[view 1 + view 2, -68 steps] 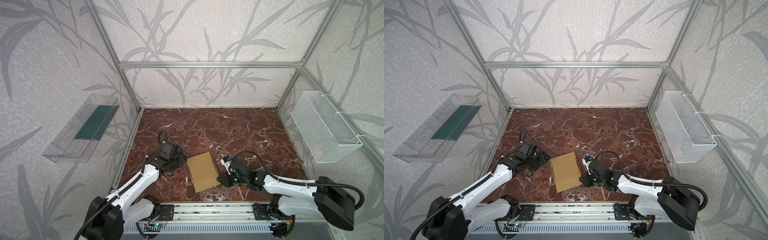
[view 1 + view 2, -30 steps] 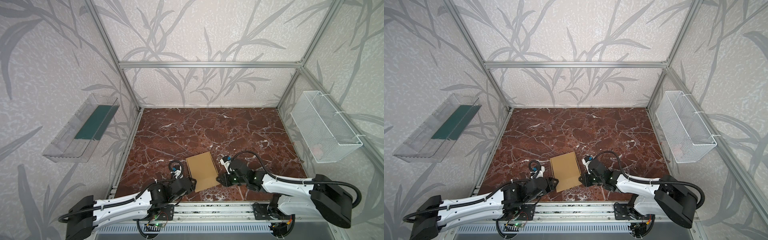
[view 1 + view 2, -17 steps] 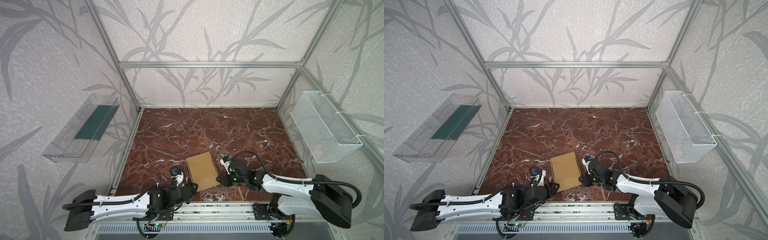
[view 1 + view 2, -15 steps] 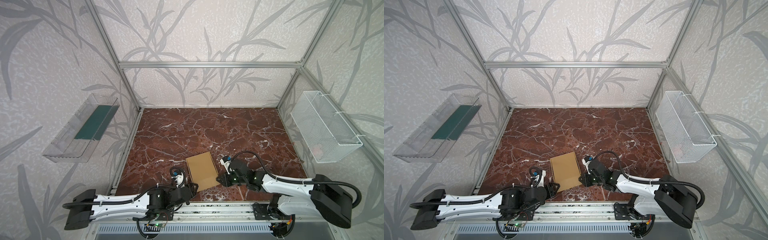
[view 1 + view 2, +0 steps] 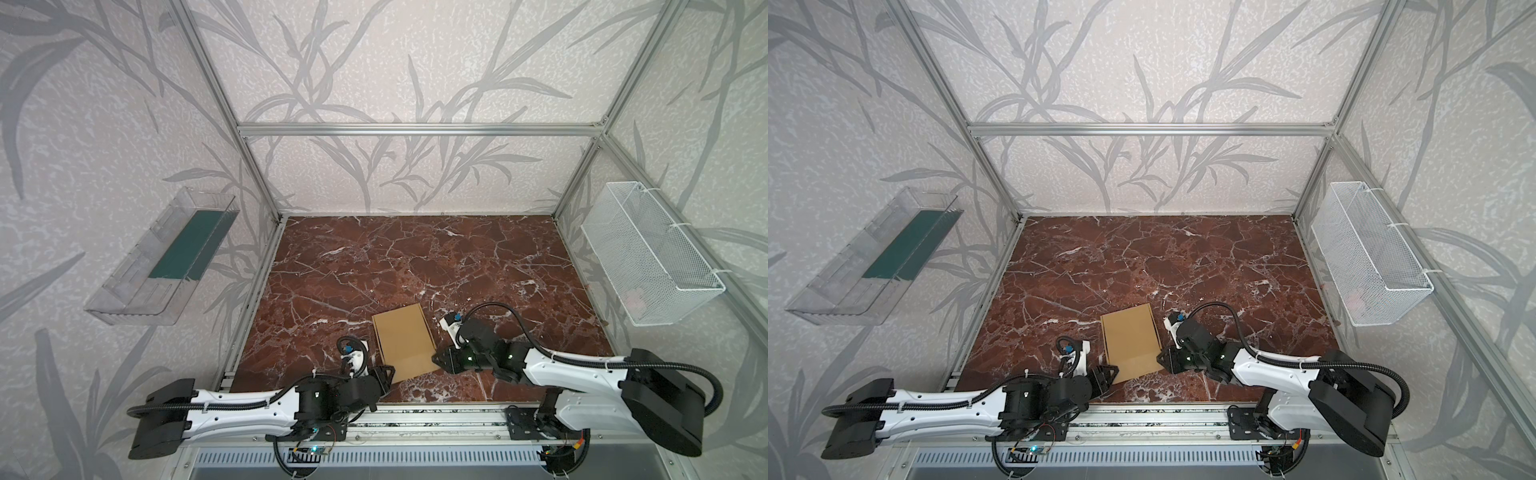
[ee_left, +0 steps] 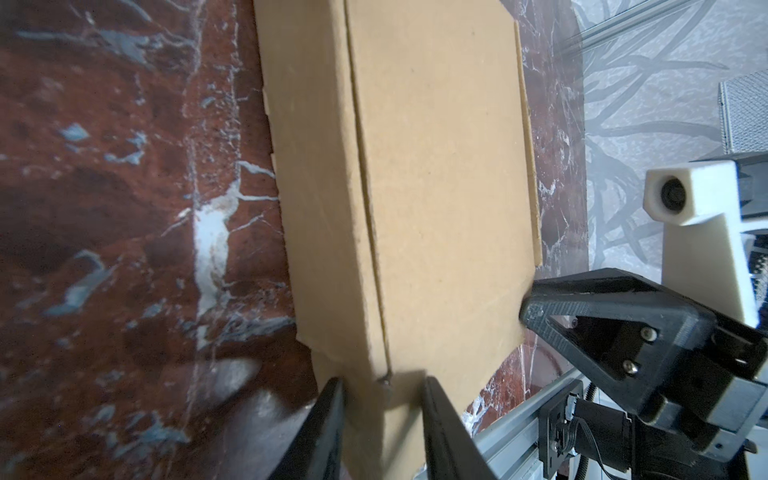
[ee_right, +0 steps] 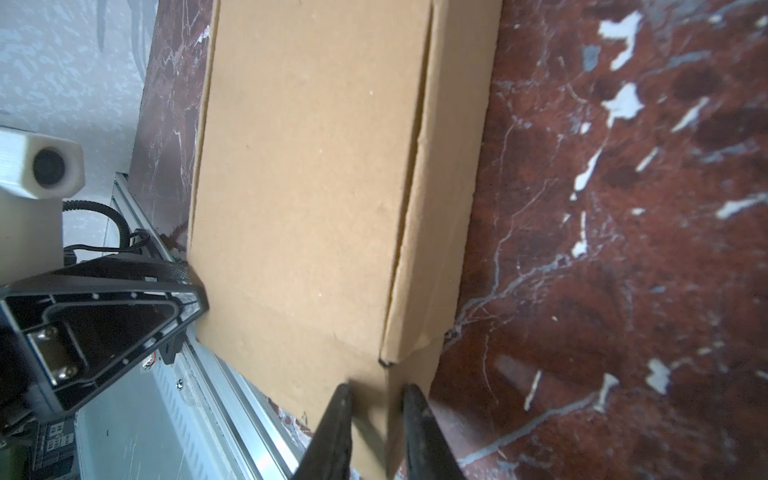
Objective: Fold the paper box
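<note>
The paper box [image 5: 402, 336] [image 5: 1128, 337] is plain tan cardboard and lies flat and closed-looking on the marble floor, near the front rail. My left gripper [image 5: 388, 374] [image 5: 1111, 372] is at its near left corner. In the left wrist view the box [image 6: 436, 166] fills the middle, and the left gripper [image 6: 382, 380] straddles that corner, narrowed but with a shadowed gap beside one finger. My right gripper [image 5: 436, 358] [image 5: 1160, 358] is at the near right corner. In the right wrist view it [image 7: 378, 388] straddles the corner of the box [image 7: 311, 166].
A clear plastic tray [image 5: 166, 257] hangs on the left wall. A white wire basket [image 5: 648, 257] hangs on the right wall. An aluminium rail [image 5: 415, 419] runs along the front edge, just in front of both grippers. The marble floor [image 5: 415, 257] stretches to the back wall.
My left arm has swung from the box's left side down to its near left corner, and its jaws have narrowed there. The right gripper and the box have not moved.
</note>
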`<state>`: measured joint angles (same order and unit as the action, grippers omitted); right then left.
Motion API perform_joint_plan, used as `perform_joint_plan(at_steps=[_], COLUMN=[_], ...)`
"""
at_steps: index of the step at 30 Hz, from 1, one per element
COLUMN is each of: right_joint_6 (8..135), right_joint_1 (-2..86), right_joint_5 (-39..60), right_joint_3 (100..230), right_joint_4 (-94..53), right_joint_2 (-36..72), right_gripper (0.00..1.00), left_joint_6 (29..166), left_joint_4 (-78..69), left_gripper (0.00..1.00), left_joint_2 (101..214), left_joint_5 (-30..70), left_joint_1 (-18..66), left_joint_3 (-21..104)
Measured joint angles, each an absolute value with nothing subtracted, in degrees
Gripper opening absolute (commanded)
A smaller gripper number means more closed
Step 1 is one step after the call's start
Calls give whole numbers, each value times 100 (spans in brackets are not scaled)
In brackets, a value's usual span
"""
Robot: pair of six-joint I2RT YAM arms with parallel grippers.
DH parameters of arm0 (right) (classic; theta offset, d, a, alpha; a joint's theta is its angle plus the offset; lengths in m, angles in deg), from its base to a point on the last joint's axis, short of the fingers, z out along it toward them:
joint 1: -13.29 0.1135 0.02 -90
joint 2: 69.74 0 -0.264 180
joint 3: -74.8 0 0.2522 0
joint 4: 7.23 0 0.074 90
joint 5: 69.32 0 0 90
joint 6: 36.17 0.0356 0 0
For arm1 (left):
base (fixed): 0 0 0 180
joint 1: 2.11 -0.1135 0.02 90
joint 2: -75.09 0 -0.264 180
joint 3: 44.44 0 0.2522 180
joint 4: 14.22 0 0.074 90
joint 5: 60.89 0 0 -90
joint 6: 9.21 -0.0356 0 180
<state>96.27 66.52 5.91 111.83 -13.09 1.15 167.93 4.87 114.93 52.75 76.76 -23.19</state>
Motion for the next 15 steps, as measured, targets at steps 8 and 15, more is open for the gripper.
perform_joint_plan(at_steps=[8,15], right_joint_6=[9670,9694], right_joint_1=[6652,6652], right_joint_5=[565,563], right_joint_3=[11180,11121], right_joint_4=[-1305,-1198], right_joint_2=[115,124], right_gripper=[23,23], left_joint_6=[16801,16806], left_joint_4=[347,329], left_gripper=[28,27], left_joint_2=[11451,11301], left_joint_5=[5460,5559], left_joint_1=[7816,7882], left_joint_3=[-2422,-2516])
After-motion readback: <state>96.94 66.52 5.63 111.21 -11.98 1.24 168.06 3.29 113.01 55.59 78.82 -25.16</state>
